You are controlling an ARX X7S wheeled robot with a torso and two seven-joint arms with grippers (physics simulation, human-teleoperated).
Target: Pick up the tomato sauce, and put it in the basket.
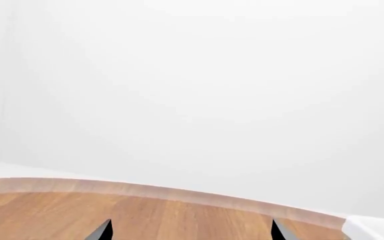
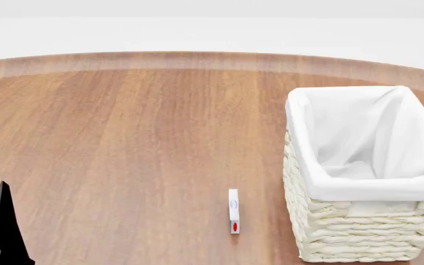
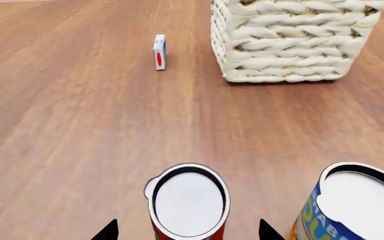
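Observation:
The tomato sauce [image 3: 188,200] is a small upright can with a silver top and a red label, seen from above in the right wrist view. It stands between the two dark fingertips of my right gripper [image 3: 188,231], which is open, with a gap on each side of the can. The cream wicker basket [image 3: 292,45] with a white liner stands further ahead on the table, at the right of the head view, basket [image 2: 344,226]. My left gripper [image 1: 190,232] is open over bare wood with nothing between its fingers. One left finger [image 2: 2,226] shows low at the left in the head view.
A can with a blue and yellow label [image 3: 359,207] stands close beside the tomato sauce. A small white box with a red oval [image 2: 233,211] stands left of the basket, box [image 3: 159,51]. The wooden table [image 2: 138,138] ends in a curved far edge [image 1: 178,192].

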